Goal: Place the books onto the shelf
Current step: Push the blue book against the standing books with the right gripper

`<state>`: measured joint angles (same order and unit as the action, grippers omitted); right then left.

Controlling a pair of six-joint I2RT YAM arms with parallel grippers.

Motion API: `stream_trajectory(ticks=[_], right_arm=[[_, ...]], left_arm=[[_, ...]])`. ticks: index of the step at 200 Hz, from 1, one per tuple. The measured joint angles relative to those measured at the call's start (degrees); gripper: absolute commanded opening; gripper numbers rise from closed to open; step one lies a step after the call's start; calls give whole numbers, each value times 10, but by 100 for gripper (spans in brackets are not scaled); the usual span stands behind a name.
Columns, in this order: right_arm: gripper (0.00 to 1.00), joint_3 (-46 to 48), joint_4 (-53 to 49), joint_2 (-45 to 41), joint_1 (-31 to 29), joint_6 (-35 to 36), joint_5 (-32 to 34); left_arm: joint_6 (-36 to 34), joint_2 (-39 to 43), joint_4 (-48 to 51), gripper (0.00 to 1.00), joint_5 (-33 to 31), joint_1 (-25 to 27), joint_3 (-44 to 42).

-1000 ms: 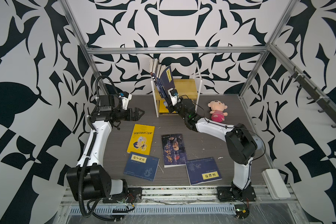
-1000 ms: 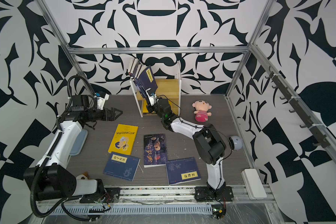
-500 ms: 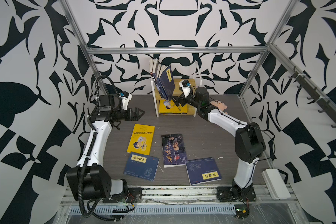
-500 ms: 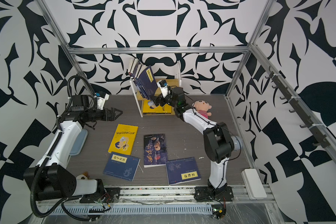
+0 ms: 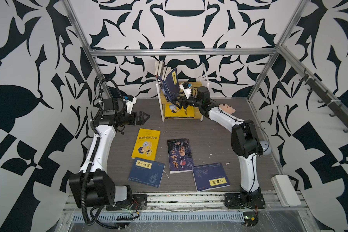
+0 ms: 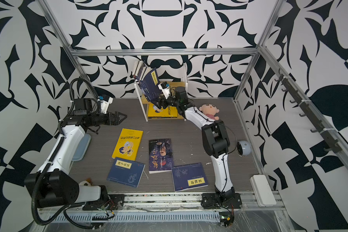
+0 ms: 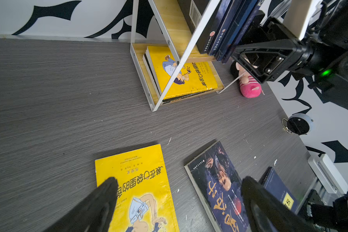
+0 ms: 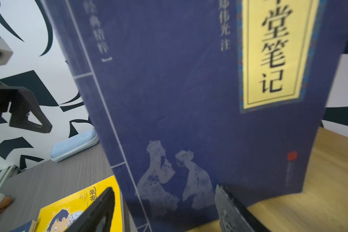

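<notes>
Leaning navy book [image 5: 170,85] on shelf [image 5: 196,83] | right end effector [image 5: 178,103] spread | left end effector [image 5: 146,116] spread

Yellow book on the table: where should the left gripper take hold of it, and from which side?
Grip the yellow book by its left long edge, coming in low from where the left gripper is. It lies flat and thin, so a finger probably must slip under an edge; that edge is free, while the near short edge meets the navy book.
</notes>
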<state>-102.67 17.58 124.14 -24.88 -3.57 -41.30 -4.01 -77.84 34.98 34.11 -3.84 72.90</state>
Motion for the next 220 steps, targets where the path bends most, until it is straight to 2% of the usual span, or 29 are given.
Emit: stream_trajectory(ticks=[14, 30, 64, 88, 146, 220], right_arm=[[70, -10, -3, 6, 1, -6, -4], [68, -22, -8, 14, 1, -10, -10], [73, -37, -11, 24, 1, -10, -17], [73, -38, -13, 24, 1, -10, -17], [64, -42, -25, 24, 1, -8, -12], [58, -63, -28, 39, 1, -8, -6]], left_arm=[[1, 0, 0, 100, 1, 0, 0], [1, 0, 0, 99, 2, 0, 0], [1, 0, 0, 99, 2, 0, 0], [1, 0, 0, 100, 2, 0, 0], [2, 0, 0, 99, 5, 0, 0], [2, 0, 0, 100, 6, 0, 0]])
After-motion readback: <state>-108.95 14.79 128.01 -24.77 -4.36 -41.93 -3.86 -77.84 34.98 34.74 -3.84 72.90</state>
